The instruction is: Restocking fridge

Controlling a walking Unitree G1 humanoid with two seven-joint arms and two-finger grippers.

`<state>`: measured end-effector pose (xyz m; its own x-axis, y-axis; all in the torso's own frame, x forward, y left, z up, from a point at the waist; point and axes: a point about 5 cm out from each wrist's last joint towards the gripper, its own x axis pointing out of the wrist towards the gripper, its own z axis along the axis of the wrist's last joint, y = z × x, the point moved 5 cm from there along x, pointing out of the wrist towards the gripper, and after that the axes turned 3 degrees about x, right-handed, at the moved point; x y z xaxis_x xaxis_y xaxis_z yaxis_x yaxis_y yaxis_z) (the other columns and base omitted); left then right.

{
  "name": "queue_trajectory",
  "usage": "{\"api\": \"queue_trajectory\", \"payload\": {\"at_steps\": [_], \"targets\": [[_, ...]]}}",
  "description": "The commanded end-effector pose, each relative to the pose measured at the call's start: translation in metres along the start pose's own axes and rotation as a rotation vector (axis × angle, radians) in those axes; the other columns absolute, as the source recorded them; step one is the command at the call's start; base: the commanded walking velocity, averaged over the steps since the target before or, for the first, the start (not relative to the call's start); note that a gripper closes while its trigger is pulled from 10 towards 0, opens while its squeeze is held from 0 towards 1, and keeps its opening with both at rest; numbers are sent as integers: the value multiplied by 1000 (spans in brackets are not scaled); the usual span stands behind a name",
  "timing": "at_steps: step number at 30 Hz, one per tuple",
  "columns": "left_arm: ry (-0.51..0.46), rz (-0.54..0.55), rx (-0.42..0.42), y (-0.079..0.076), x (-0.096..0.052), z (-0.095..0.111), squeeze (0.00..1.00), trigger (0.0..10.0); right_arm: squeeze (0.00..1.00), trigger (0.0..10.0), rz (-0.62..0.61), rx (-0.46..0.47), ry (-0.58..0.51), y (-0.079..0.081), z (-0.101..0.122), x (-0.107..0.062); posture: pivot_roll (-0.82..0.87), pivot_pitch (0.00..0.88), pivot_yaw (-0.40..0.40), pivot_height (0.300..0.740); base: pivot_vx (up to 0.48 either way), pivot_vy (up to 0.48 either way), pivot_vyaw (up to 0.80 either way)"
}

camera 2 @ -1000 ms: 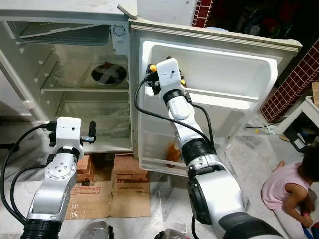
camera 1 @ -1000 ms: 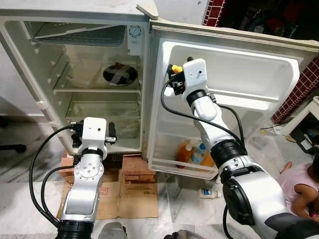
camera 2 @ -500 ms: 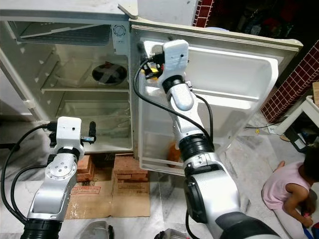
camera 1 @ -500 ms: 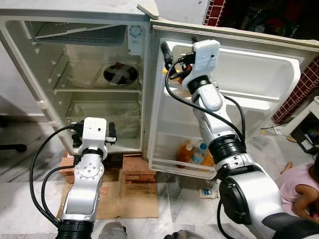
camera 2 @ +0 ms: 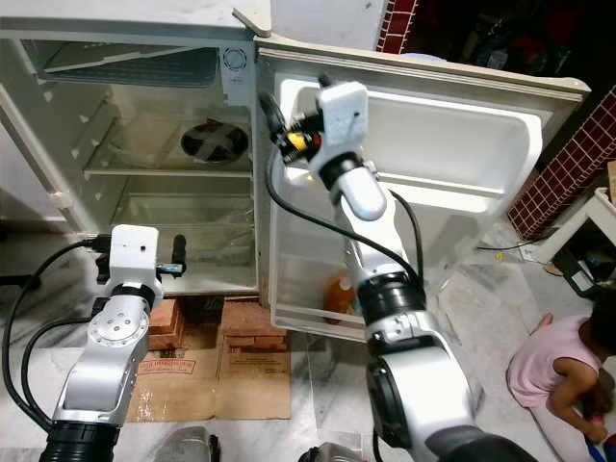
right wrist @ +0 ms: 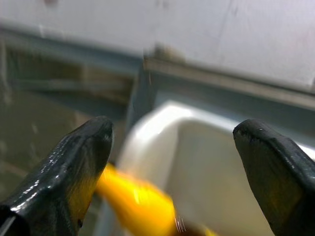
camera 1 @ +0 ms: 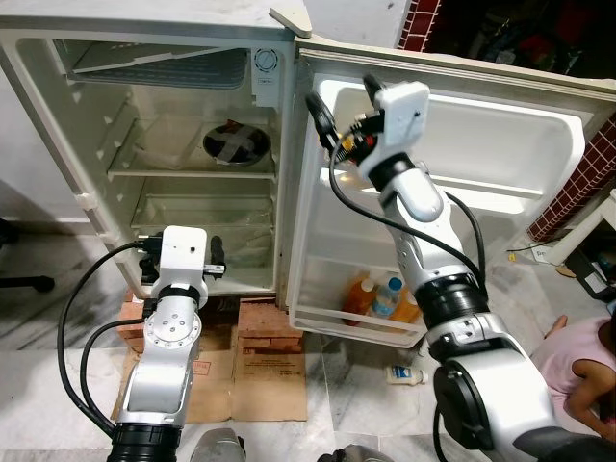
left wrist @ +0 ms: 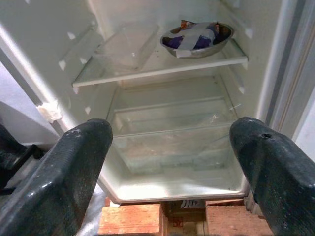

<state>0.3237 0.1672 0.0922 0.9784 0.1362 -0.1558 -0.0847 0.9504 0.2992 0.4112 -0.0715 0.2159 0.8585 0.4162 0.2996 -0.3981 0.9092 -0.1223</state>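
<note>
- Right gripper (camera 1: 339,115), our raised one, sits at the upper left corner of the open fridge door (camera 1: 500,144), fingers spread wide, gripping nothing.
- We see a yellow item (right wrist: 138,199) just beside one finger (right wrist: 74,172), blurred.
- Left gripper (left wrist: 167,162) hangs low before the fridge (camera 1: 173,164), fingers apart, holding nothing.
- We note a taped metal bowl (camera 1: 236,144) on the middle shelf.
- Bottles (camera 1: 380,298) stand in the door's bottom rack.
</note>
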Motion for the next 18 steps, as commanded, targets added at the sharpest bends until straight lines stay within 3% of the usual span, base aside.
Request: {"api": "queue_trajectory", "payload": {"at_steps": [1, 2, 8, 18], "targets": [[0, -5, 1, -1, 3, 1, 0, 10000, 0, 10000, -27, -29, 47, -3, -10, -2, 120, 0, -92, 740, 0, 0, 0], [0, -5, 1, -1, 3, 1, 0, 10000, 0, 10000, -57, -35, 83, -6, -19, -5, 120, 0, -91, 740, 0, 0, 0], [-4, -3, 5, -1, 4, 2, 0, 10000, 0, 10000, -121, -38, 128, -9, -27, -4, 126, 0, -93, 740, 0, 0, 0], [-5, 7, 2, 0, 4, 3, 0, 10000, 0, 10000, -199, -46, 88, -21, -17, 0, 129, 0, -100, 740, 0, 0, 0]]}}
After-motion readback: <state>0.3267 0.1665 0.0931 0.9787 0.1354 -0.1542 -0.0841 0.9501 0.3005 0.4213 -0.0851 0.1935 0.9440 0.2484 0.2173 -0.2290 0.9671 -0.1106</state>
